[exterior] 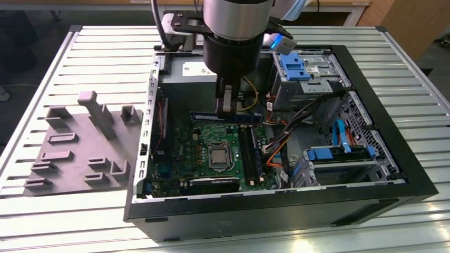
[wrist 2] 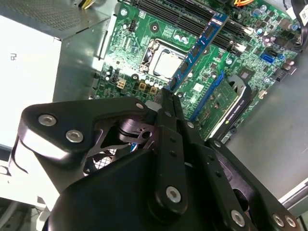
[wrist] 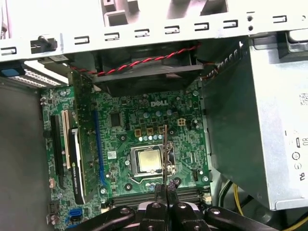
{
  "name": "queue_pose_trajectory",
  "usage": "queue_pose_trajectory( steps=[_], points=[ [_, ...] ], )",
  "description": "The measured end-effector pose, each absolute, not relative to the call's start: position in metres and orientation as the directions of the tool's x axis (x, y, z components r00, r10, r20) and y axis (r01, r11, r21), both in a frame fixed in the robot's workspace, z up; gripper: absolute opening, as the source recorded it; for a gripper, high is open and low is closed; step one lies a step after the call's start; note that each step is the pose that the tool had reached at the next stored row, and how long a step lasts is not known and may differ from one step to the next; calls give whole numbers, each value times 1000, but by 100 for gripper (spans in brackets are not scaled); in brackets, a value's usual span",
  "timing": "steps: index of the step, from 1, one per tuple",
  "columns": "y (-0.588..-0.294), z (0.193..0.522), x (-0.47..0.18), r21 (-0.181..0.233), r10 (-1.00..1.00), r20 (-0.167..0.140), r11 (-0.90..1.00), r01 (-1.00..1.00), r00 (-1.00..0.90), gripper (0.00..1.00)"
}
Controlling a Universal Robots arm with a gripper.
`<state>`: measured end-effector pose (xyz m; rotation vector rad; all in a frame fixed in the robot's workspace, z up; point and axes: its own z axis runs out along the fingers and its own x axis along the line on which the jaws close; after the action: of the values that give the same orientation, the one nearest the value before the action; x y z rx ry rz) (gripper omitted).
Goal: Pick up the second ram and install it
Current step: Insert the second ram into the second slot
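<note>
step: install second ram [exterior: 246, 118] | hand [exterior: 225, 112] pinched closed on it, above motherboard [exterior: 183, 150] | tip: align stick with the slots [exterior: 251, 155] (it sits crosswise now), press evenly

Above the motherboard [exterior: 189, 150] (inside the case [exterior: 281, 213]) hangs the second ram [exterior: 247, 118].

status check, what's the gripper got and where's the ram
Gripper shut on the second ram. Stick held over the motherboard, crosswise to the slots, not seated. Nothing between stick and board.
</note>
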<state>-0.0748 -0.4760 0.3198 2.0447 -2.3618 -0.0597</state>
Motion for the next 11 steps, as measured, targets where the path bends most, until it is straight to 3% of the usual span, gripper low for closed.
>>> queue_pose_trajectory(
  steps=[11],
  points=[
    [-476,320,-74,40,-979,-11,205,-978,-206,12]
  ],
)
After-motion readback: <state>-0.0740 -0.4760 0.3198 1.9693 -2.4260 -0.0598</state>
